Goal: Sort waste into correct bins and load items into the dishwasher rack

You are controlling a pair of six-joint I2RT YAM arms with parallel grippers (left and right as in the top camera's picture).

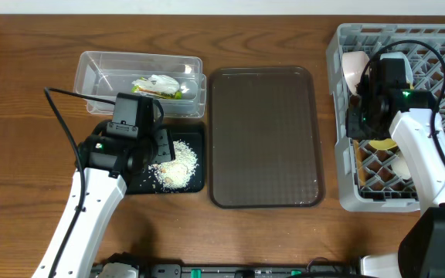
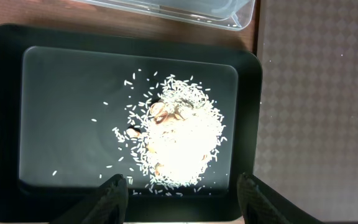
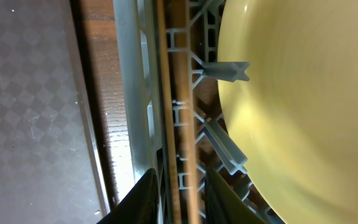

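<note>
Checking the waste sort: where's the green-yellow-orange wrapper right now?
Overhead view, left side: the green-yellow-orange wrapper lies inside the clear plastic rectangular tub, just beyond the shallow black tray holding the white rice scraps.

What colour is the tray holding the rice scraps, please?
Black tray, clearest from left wrist.

rice pile: in black tray | wrapper: in clear tub | yellow plate, chopsticks: in rack
</note>
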